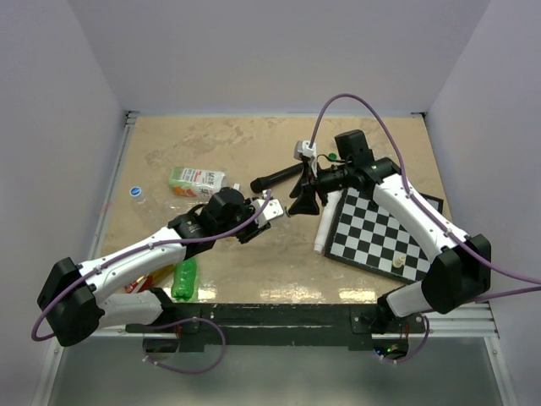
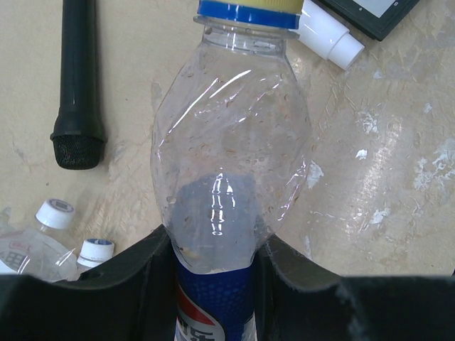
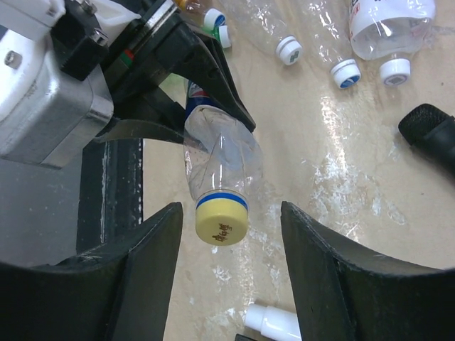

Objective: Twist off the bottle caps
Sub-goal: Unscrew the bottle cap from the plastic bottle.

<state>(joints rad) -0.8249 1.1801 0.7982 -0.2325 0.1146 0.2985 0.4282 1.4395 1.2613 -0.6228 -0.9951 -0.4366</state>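
The two black, matte fingers of the left pincer are clamping the lower body of one Pepsi bottle, pressing just above its blue label. The bottle is being held off the counter, lying roughly level between the two arms, with its neck pointing at the right arm. Its wall is clear, thin plastic, crinkled and dented, with droplets clinging inside. One blue collar ring is sitting under its yellow cap, a round, smooth cap with small lettering on its top.

The right pincer is standing open: its two broad black fingers are flanking the yellow cap, one on each side, with a gap showing on both sides and no contact.

The counter is showing a beige, marbled, glossy surface. Lying on it:

- one black microphone, cylindrical, with a mesh head;
- one white cylinder, beside one black-and-white chessboard;
- one clear bottle with a white-and-green label;
- one bright green bottle, near the left arm's base;
- several clear crinkled bottles, with three white caps showing in the right wrist view;
- one blue cap, near the left edge.
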